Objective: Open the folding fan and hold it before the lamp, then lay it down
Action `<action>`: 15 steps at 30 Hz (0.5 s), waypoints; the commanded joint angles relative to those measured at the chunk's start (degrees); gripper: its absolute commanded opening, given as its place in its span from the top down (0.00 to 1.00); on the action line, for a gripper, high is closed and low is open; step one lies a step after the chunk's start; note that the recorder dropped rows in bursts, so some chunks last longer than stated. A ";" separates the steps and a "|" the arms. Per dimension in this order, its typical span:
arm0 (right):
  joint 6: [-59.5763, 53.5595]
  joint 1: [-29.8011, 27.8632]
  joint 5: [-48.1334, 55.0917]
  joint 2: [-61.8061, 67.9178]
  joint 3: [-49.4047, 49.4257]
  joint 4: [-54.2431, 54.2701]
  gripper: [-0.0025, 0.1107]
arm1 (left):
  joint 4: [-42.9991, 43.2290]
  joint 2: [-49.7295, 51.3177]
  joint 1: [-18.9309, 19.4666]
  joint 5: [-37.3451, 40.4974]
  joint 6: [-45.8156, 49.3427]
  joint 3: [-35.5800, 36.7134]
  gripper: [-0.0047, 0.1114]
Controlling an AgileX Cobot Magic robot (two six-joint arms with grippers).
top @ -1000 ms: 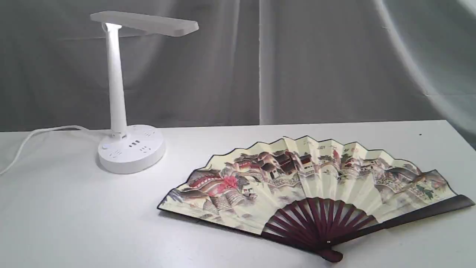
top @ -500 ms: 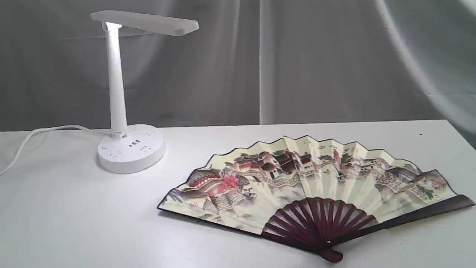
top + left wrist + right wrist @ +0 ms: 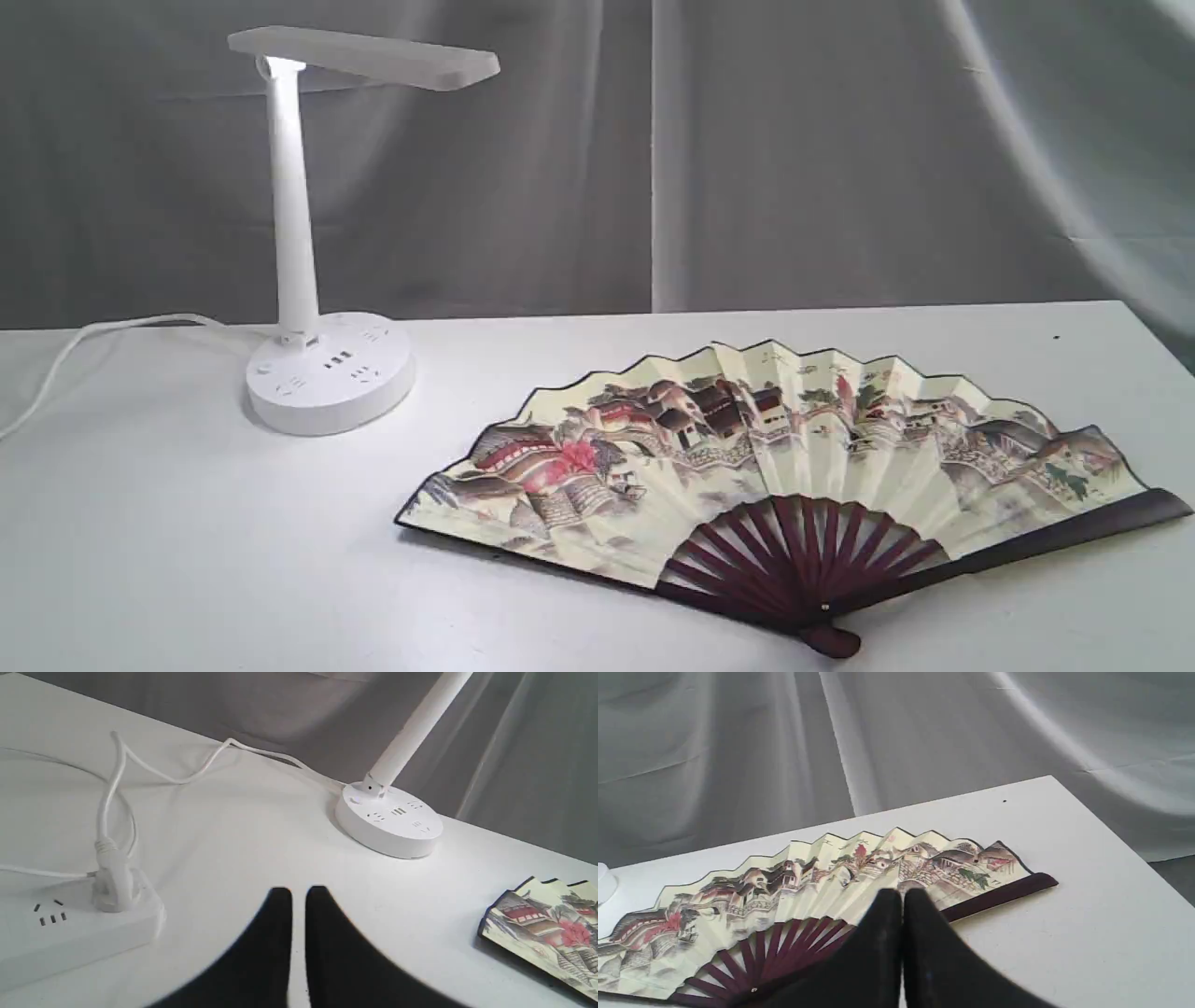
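The folding fan (image 3: 784, 457) lies spread wide and flat on the white table (image 3: 187, 560), painted side up, its maroon ribs meeting at a pivot near the front edge. The lamp (image 3: 308, 233) stands upright at the back left, apart from the fan. No gripper shows in the exterior view. In the left wrist view my left gripper (image 3: 299, 893) hovers shut and empty over bare table, between the lamp base (image 3: 390, 823) and a power strip; a corner of the fan (image 3: 546, 928) shows. My right gripper (image 3: 902, 896) hangs shut and empty above the fan (image 3: 808, 882).
A white power strip (image 3: 70, 933) with the lamp's plug in it lies on the table, its cord (image 3: 187, 774) looping toward the lamp. Grey cloth (image 3: 747, 159) hangs behind. The table's right edge (image 3: 1125, 849) runs close to the fan's outer rib.
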 commanded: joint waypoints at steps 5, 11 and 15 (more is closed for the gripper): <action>0.45 -0.10 -0.25 -0.17 0.21 0.35 0.98 | 0.01 -0.23 -0.40 -0.48 -0.72 0.13 0.91; 0.45 -0.10 -0.25 -0.17 0.21 0.35 0.98 | -3.68 -0.23 -0.40 -1.37 -5.25 0.13 0.91; 0.45 -0.10 -0.25 -0.17 0.21 0.35 0.98 | -13.50 -0.23 -0.40 -6.71 -18.50 0.13 0.91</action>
